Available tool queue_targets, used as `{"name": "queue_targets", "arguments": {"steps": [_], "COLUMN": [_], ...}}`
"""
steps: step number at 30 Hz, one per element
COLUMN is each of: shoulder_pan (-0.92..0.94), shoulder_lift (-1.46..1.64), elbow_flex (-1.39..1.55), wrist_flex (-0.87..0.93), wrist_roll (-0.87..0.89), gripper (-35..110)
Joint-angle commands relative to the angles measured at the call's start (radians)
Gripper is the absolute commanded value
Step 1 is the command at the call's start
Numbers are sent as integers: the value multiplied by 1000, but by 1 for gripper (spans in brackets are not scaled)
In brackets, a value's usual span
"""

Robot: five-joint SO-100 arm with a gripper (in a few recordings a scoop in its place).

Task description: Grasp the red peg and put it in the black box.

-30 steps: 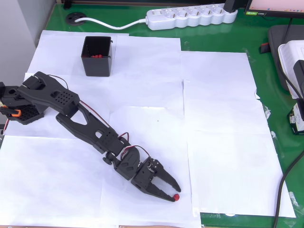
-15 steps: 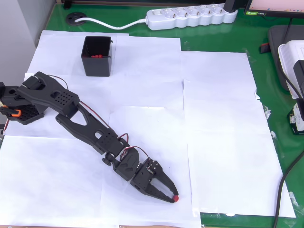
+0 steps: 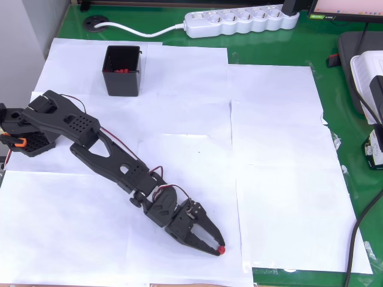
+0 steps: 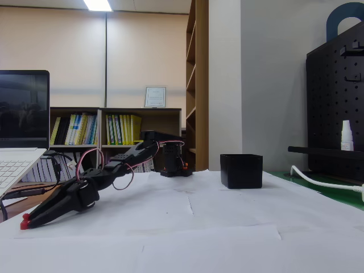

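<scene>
Green table (image 3: 281, 51) covered with overlapping white paper sheets (image 3: 275, 155). White power strip (image 3: 242, 20) at far edge beyond the black box (image 3: 122, 70); laptop (image 4: 20, 136), bookshelves (image 4: 96, 129) and a black pegboard (image 4: 335, 102) noted in the fixed view.

Red peg (image 3: 221, 249): tiny, bright red, rounded; too small to assign any long axis or heading. Located well away from the black box, at the near edge of the paper, diagonally across the sheets. Seen also in the fixed view (image 4: 24, 222), low against the paper.

Gripper (image 3: 216, 248) stretched out low from the arm (image 3: 102, 149), fingers drawn together and pinching the red peg at the tips.

Black box: square, open-topped, upright, with small red items (image 3: 121, 71) inside.
</scene>
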Motion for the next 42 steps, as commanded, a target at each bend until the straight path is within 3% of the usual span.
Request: {"name": "queue_targets", "arguments": {"steps": [1, 14, 30, 35, 42], "shoulder_pan": [18, 20, -40, -123, -293], "shoulder_lift": [-132, -350, -922, -1115, -1347], "elbow_flex": [71, 110, -249, -390, -571], "wrist_flex": [57, 172, 190, 267, 517], "wrist_roll": [26, 103, 356, 499, 520], "gripper": [0, 0, 0, 0, 0]}}
